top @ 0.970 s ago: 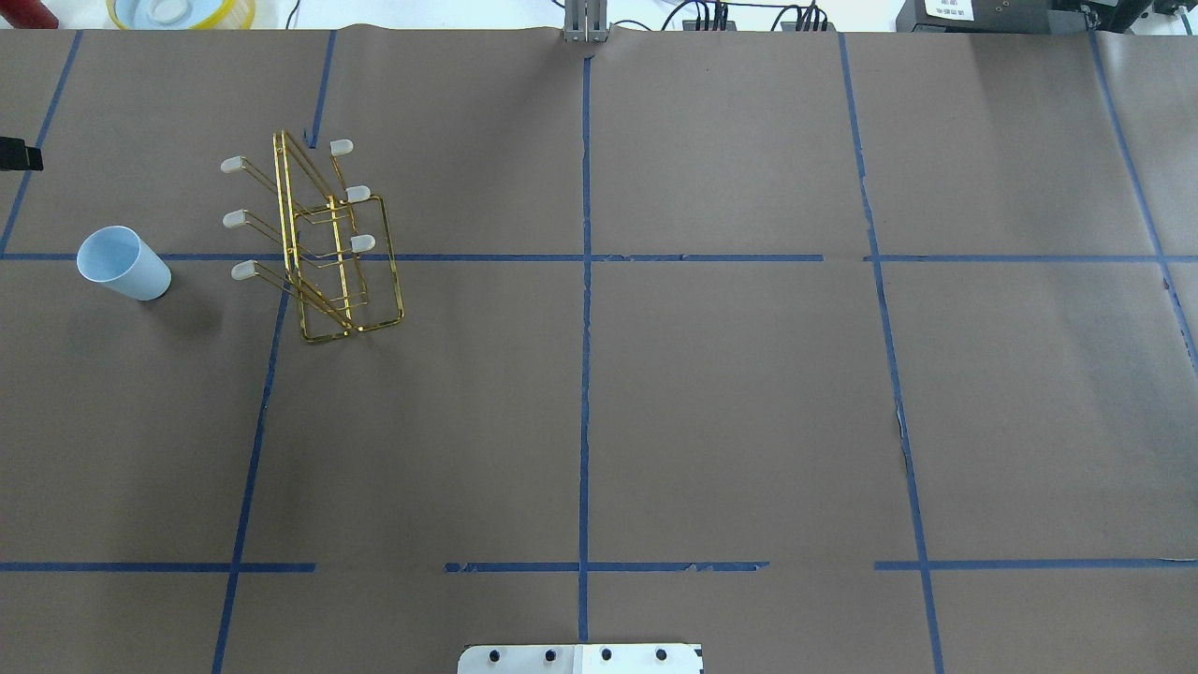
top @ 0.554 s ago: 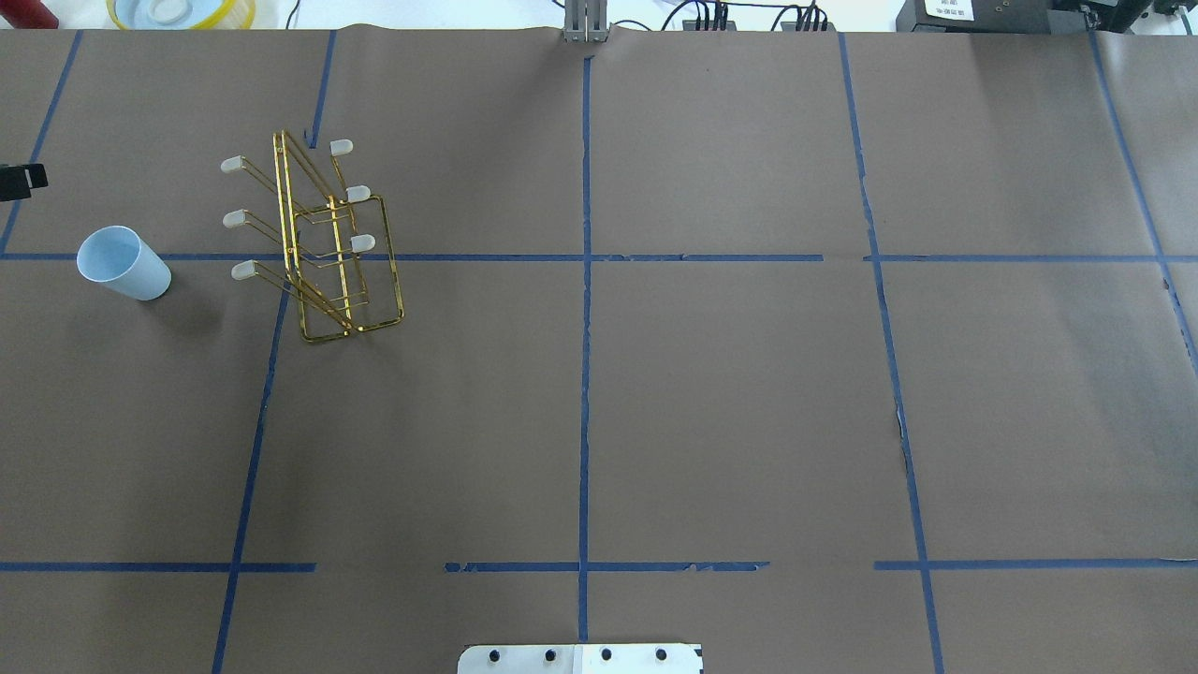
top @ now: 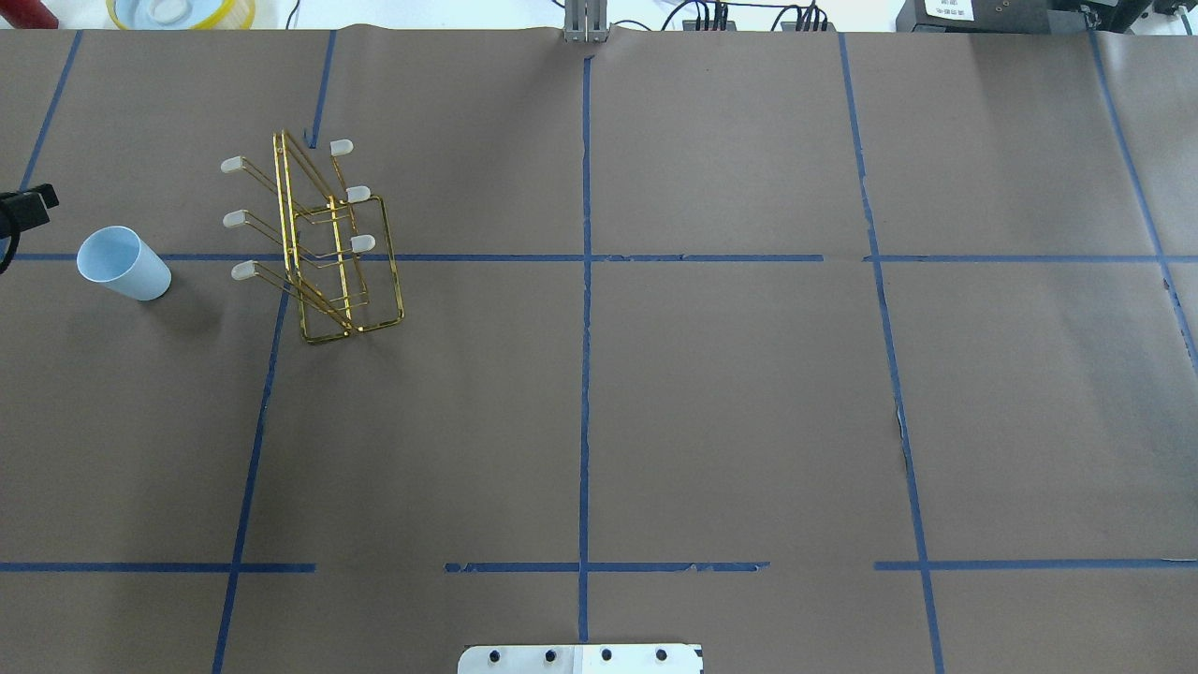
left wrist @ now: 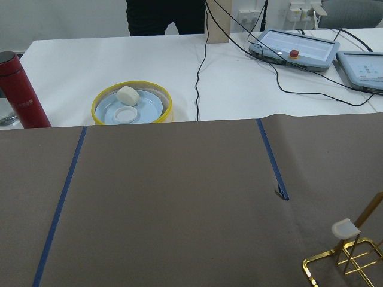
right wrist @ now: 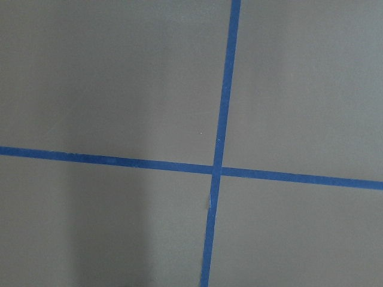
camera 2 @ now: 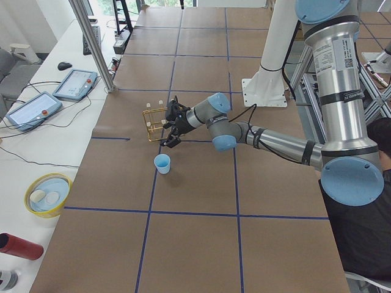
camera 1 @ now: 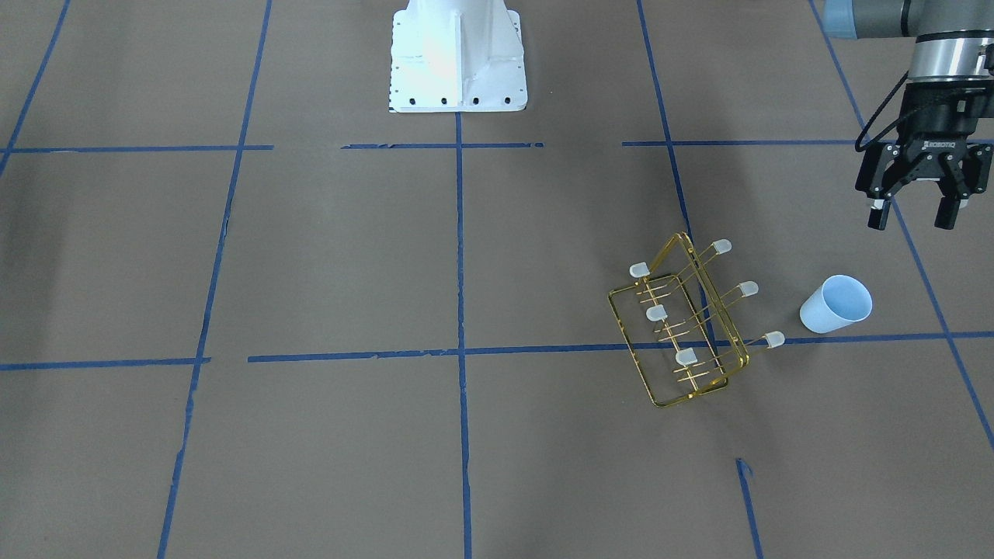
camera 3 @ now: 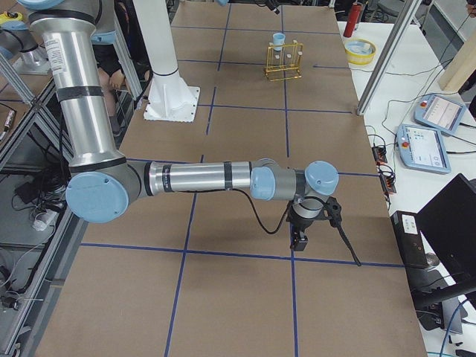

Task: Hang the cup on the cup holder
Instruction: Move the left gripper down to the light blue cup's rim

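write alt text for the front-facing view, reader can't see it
An open left gripper hangs at the right edge near a pale blue cup standing mouth-up on a brown table gridded with blue tape. Left of the cup stands a gold wire cup holder, its six white-capped prongs empty; the robot's white base is at top centre.

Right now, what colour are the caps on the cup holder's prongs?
Frosted white caps on the gold cup holder; the front-facing view shows them best.
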